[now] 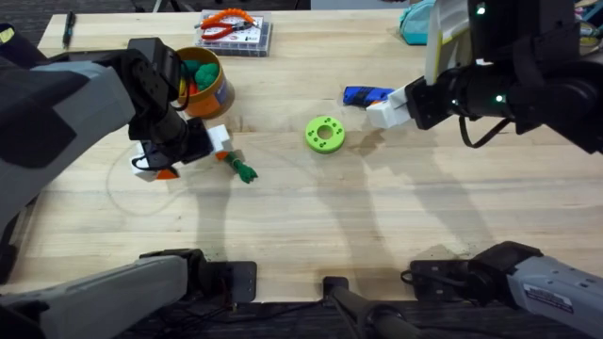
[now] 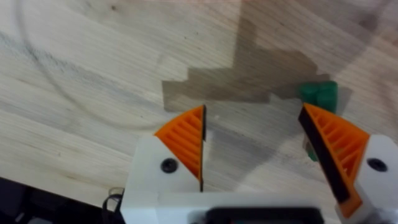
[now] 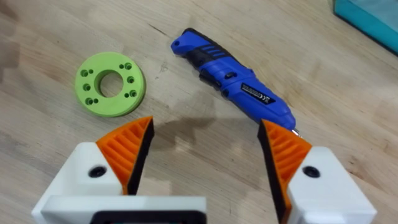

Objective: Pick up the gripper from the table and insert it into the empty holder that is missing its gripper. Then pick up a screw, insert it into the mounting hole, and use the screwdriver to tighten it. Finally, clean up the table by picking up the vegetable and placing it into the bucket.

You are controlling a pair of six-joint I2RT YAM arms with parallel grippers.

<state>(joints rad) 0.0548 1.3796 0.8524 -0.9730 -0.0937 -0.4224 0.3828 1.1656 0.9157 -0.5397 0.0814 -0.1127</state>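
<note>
Pale matt wood table [image 1: 311,207], glossy blue plastic screwdriver [image 3: 236,81], matt green plastic ring [image 3: 109,84].

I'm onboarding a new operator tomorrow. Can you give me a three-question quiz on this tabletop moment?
1. True or false: the right gripper is shut on the blue screwdriver.
2. Which thing lies nearest the left gripper? A) the green ring B) the toy vegetable C) the parts box
3. Fill in: the orange bucket stands at the table's far ____ side, in the overhead view.

Key: 1 false, its jaws stand open above the table with the screwdriver lying free; 2 B; 3 left.
</note>
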